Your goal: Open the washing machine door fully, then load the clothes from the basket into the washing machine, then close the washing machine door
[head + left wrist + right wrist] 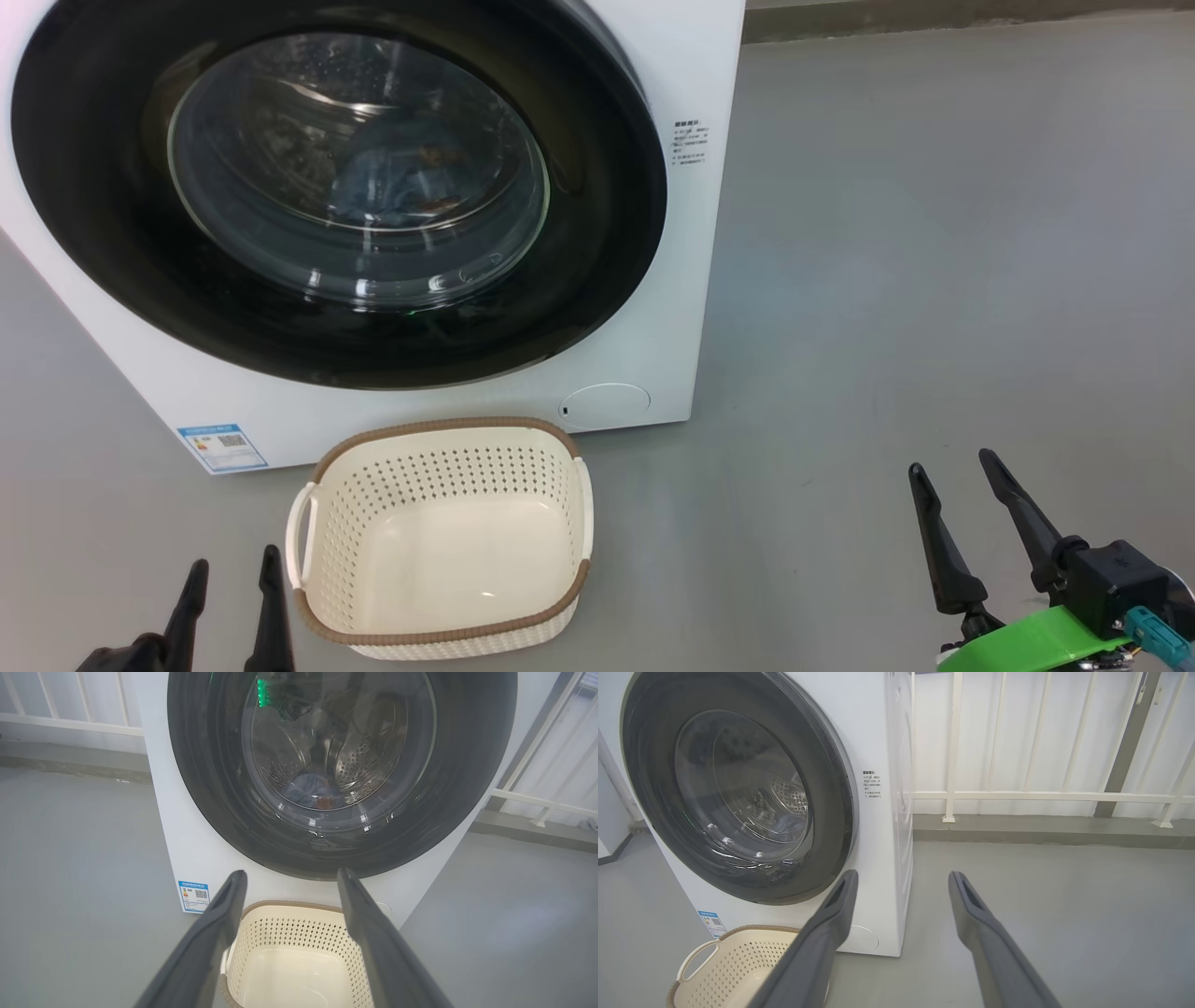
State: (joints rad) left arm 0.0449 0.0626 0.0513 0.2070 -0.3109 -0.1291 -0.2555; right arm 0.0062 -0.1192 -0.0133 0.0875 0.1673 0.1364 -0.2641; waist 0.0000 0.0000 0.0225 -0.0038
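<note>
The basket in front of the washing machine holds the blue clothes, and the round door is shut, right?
Not quite. The basket is empty; the clothes lie inside the washing machine, behind the shut door, as the head view shows.

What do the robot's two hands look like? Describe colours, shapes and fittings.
The left hand and right hand each have two long, dark, tapering fingers. Behind the right one sit a black boxy block, a bright green part and a teal connector.
</note>
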